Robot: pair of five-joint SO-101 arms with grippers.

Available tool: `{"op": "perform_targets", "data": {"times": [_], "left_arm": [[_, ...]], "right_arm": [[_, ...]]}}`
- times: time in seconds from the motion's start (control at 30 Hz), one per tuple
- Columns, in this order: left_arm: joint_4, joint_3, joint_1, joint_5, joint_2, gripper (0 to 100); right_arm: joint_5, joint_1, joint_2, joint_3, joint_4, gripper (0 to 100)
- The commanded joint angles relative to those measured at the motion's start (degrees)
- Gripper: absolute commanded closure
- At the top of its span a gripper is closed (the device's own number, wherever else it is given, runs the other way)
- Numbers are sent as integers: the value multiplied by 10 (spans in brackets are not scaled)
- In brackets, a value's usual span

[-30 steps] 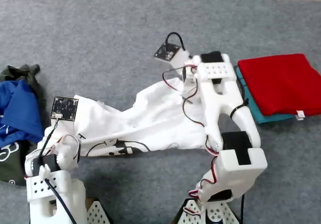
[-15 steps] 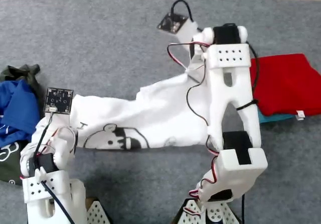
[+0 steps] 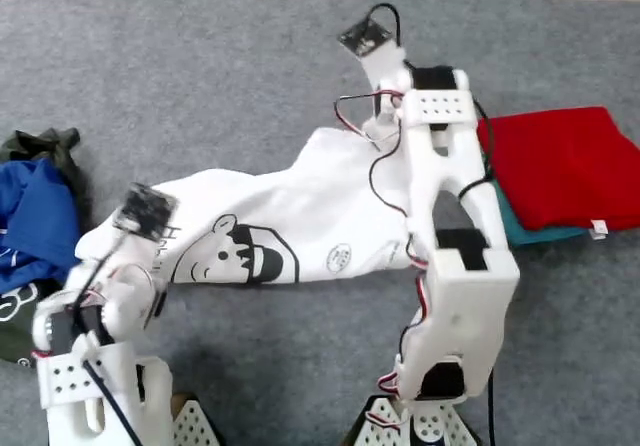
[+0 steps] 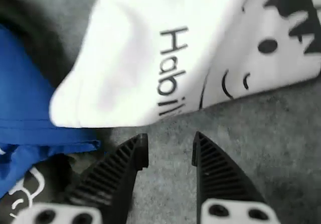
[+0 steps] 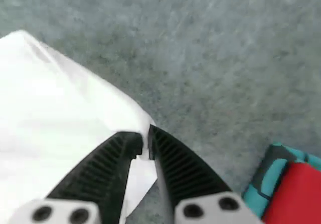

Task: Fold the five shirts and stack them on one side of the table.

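Note:
A white shirt [image 3: 300, 216] with a cartoon print lies stretched across the middle of the grey table, print facing up. My right gripper [image 5: 145, 136] is shut on the far right corner of the white shirt [image 5: 60, 98], close to the folded stack. My left gripper [image 4: 169, 146] stands open just short of the near left end of the white shirt [image 4: 150, 48], nothing between its fingers. A folded red shirt [image 3: 560, 166] rests on a folded teal shirt [image 3: 505, 221] at the right side. A crumpled blue shirt [image 3: 35, 216] and a dark green one [image 3: 40, 146] lie at the left edge.
The right arm [image 3: 440, 166] reaches over the white shirt's right end, next to the red and teal stack [image 5: 296, 194]. The blue shirt [image 4: 25, 98] lies right beside the left gripper. Bare grey table [image 3: 200, 86] stretches across the back.
The right arm has pulled the shirt's corner toward the back and the shirt now lies flatter with its print showing. The left arm has tilted, and the shirt's left end lies free before its gripper.

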Motion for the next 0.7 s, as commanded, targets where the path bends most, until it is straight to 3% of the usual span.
{"op": "perform_targets", "data": {"times": [0.0, 0.17, 0.33, 0.67], "left_arm": [[3, -104, 9, 109, 33, 834], [-79, -159, 4, 270, 218, 833], [-135, -301, 30, 437, 446, 833], [-138, -659, 66, 556, 821, 821]], "right_arm": [[1, 8, 30, -1, -14, 985], [6, -2, 86, 3, -36, 985], [-1, 8, 111, 0, -64, 985], [-1, 9, 113, 1, -66, 985]]}}
